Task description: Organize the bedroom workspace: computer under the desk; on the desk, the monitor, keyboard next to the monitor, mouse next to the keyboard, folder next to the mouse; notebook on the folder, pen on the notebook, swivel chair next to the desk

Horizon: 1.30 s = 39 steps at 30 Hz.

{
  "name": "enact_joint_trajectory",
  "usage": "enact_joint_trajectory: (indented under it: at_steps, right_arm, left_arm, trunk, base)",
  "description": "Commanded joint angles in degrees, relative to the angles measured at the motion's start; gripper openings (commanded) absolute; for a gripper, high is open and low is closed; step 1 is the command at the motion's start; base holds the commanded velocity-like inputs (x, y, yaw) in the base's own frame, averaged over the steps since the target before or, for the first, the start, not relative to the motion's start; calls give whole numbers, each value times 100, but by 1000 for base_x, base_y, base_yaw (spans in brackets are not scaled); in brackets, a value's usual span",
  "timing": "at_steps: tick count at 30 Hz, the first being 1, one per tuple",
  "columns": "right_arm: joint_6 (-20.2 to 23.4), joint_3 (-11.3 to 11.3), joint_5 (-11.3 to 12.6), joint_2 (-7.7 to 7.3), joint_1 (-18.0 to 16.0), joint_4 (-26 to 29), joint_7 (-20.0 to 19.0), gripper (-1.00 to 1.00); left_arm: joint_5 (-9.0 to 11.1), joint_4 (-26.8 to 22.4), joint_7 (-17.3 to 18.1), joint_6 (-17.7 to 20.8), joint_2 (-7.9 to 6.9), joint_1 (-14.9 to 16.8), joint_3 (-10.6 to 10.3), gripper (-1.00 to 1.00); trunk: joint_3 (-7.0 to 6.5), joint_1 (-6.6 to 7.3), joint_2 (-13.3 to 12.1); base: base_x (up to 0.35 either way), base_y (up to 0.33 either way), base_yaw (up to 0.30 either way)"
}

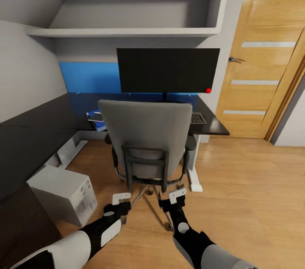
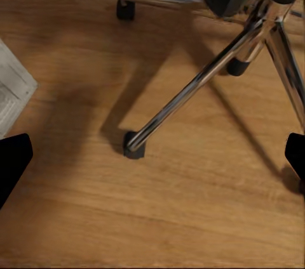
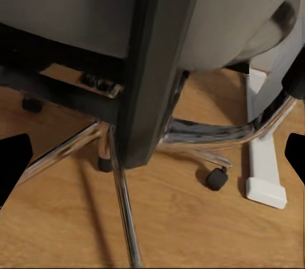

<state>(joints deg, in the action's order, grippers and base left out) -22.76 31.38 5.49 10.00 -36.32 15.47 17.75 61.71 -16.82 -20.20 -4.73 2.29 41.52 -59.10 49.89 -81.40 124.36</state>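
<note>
The swivel chair (image 1: 146, 131) stands with its grey back toward me, pushed up to the black desk (image 1: 38, 123). The monitor (image 1: 168, 70) is upright on the desk behind it. A strip of the keyboard (image 1: 198, 118) shows right of the chair back. A flat blue folder (image 1: 97, 119) with something pale on it lies on the desk left of the chair. The computer (image 1: 63, 192) sits on the floor under the desk. My left gripper (image 1: 121, 202) and right gripper (image 1: 178, 198) hang open, low behind the chair's chrome base (image 2: 197, 85). Mouse and pen can't be made out.
A wooden door (image 1: 264, 53) stands at the right, with open wooden floor (image 1: 254, 192) in front of it. White shelves (image 1: 127, 31) hang above the desk. The desk's white leg (image 3: 264, 167) stands beside a chair castor (image 3: 216, 179). A chair castor (image 2: 132, 145) lies between my left fingertips.
</note>
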Motion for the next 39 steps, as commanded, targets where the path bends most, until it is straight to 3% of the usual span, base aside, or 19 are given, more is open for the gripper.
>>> enact_joint_trajectory:
  at_steps: [1, 7, 19, 23, 25, 26, 27, 31, 39]
  right_arm:
    - [-26, 48, 58, 0, -7, -9, 27, 100]
    - [-26, 44, 58, 0, -7, -9, 27, 100]
    - [-74, -30, 99, 0, -7, -186, 23, 100]
    - [-102, -61, 139, -185, -7, -204, 19, 100]
    - [-153, -132, 290, -291, -7, -276, 19, 100]
    - [-283, -166, 480, -340, -7, -508, 18, 100]
    - [-763, -185, 700, -381, -4, -1124, 18, 100]
    - [-1360, -199, 790, -436, 180, -1570, 25, 100]
    - [-1746, -204, 918, -543, 821, -1681, 29, 100]
  left_arm:
    - [61, -2, -28, -29, -1, 6, -49, 100]
    - [61, -3, -28, -28, -1, 6, -49, 100]
    - [64, 4, -41, -30, 0, 6, -49, 100]
    - [87, 147, -50, -30, -3, 11, -46, 100]
    - [276, 403, -51, -34, -4, 13, -40, 100]
    - [583, 607, -34, -35, -2, 12, -45, 100]
    - [921, 806, -7, -41, -13, -63, -42, 100]
    - [1045, 1031, 16, -42, -13, -395, -45, 100]
    - [1077, 1136, 25, -57, -47, -1250, -47, 100]
  trunk:
    - [5, 5, 3]
    - [5, 5, 3]
    - [-210, 268, -479]
    - [-282, 356, -639]
    - [-318, 400, -719]
    - [-336, 422, -759]
    - [-354, 444, -799]
    - [-426, 532, -960]
    - [-569, 707, -1281]
  base:
    - [-336, 0, 0]
    - [-336, -1, 0]
    - [-337, -54, 0]
    - [-260, -11, 0]
    - [-94, -3, 0]
    - [-37, -1, 0]
    - [-12, 0, 0]
    - [-5, 0, 0]
    - [0, 0, 0]
